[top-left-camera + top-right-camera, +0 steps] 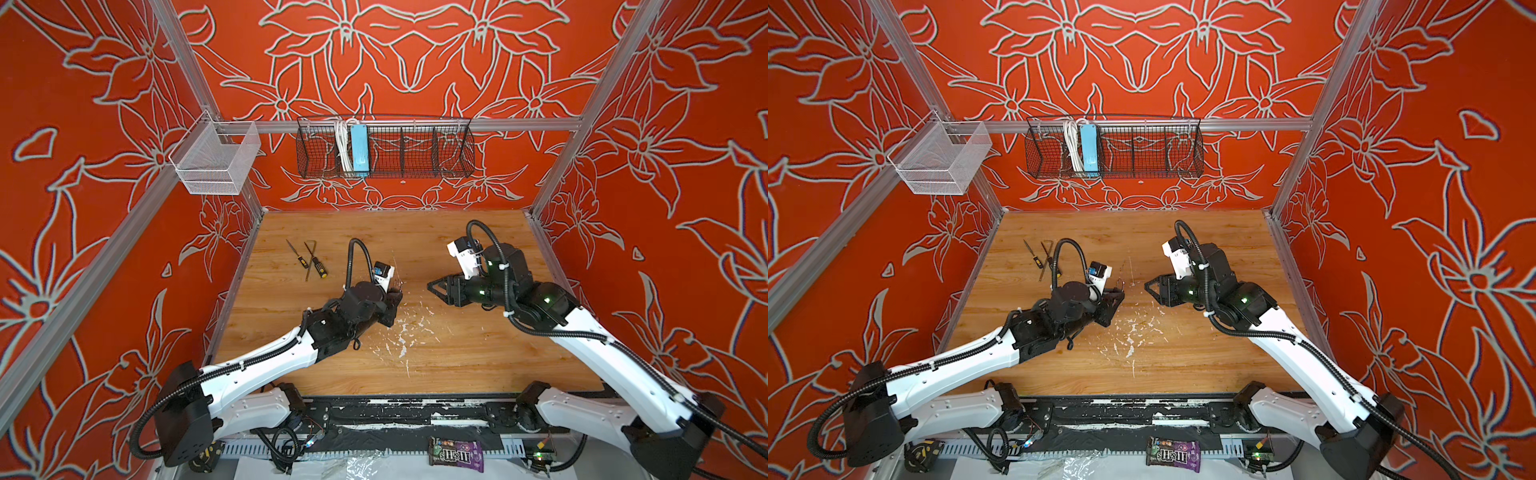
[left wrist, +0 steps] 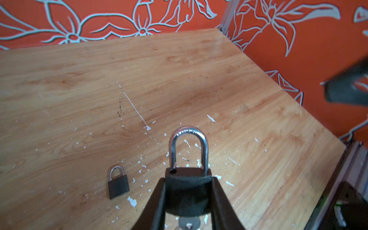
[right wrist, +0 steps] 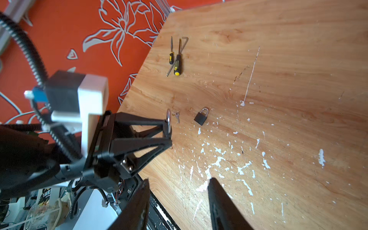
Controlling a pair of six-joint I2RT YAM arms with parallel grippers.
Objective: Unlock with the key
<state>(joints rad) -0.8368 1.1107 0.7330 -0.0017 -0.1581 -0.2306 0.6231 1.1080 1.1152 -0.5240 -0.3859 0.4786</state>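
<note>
Tabletop (image 1: 457,232): wood, walled by red panels on three sides. Bare across the upper band and the right side in both top views, with white chips at lower centre.
Left arm (image 1: 266,361): stretched from lower left toward centre, wrist well above the wood, clear of the left edge.
Right arm (image 1: 602,353): raised from lower right, elbow bent, wrist level and pointing left. Open gap between the two tool tips.
Left gripper (image 2: 188,180): clamped on the black body of a padlock (image 2: 188,195), centre of the table, shackle pointing away from the wrist.
Right gripper (image 3: 179,181): fingers spread wide, nothing between them.
Screwdrivers (image 1: 319,268): two, yellow and black, upper left of the table near its edge, beside a bent metal rod.
Loose padlock (image 2: 118,184): flat on the wood, lower left in the left wrist view, apart from the held one.
Key (image 3: 176,115): small, silver, between the held shackle and the loose padlock. Seated in a keyhole or not: not seated, it lies on the wood.
</note>
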